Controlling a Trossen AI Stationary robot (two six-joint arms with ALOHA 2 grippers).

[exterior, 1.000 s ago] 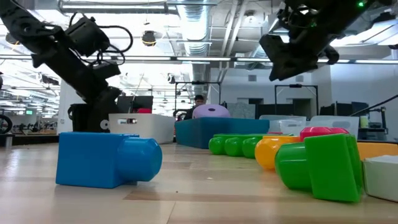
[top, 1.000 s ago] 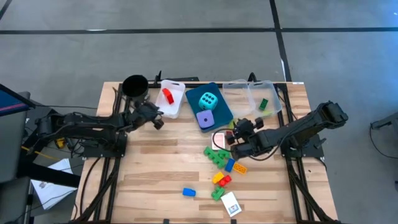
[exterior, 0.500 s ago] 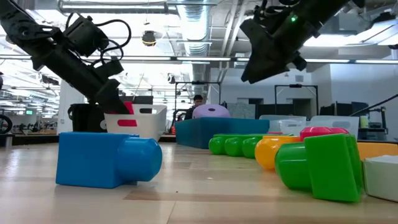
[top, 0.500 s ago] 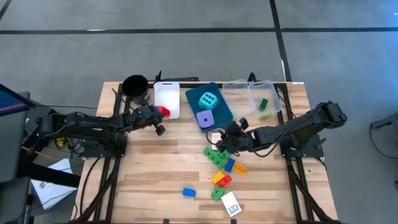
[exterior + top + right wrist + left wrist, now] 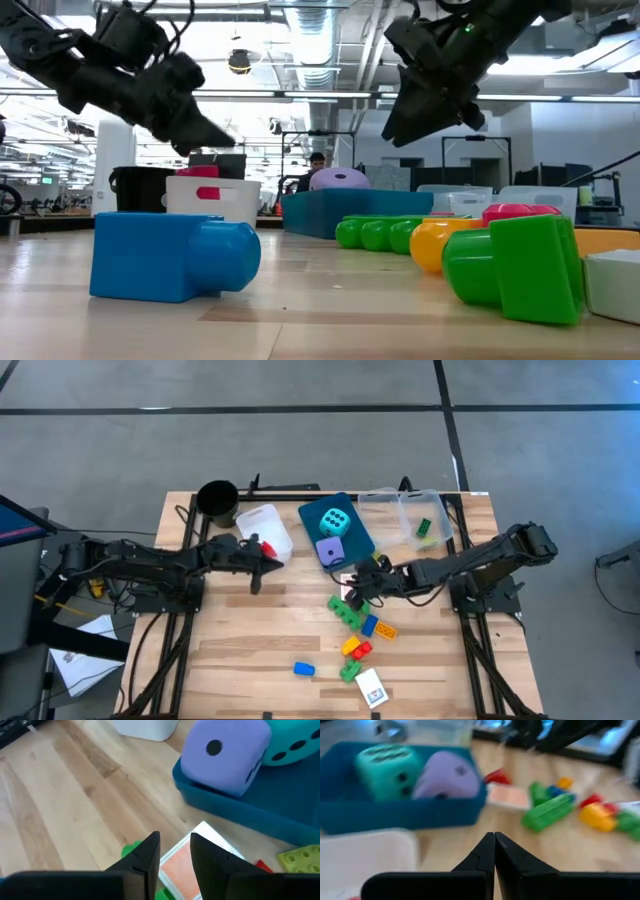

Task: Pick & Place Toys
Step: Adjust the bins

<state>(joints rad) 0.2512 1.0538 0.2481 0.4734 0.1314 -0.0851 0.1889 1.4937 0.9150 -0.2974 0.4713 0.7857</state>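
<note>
**Over the card, beside the blue bin**

Near mid-table, the right gripper [image 5: 352,586] hangs above an orange card [image 5: 186,871], its fingers [image 5: 146,856] parted by a narrow gap and holding nothing. The card lies flat on the wood right beneath the fingertips, just beside the blue bin [image 5: 358,542]. That bin holds the cyan die [image 5: 335,520] and the purple die [image 5: 330,551], close ahead of this gripper. A green brick [image 5: 349,611] lies just beside the card, at the head of a loose heap with yellow, red and orange bricks; a blue brick [image 5: 303,669] sits apart, nearer the front edge. One small green brick [image 5: 424,527] rests in the clear bin [image 5: 404,501].

The left gripper [image 5: 266,562] has its fingers [image 5: 479,861] pressed together, empty, poised beside the white bin [image 5: 262,525]. A red brick [image 5: 266,546] lies at that bin's near edge, just beside this gripper.
</note>
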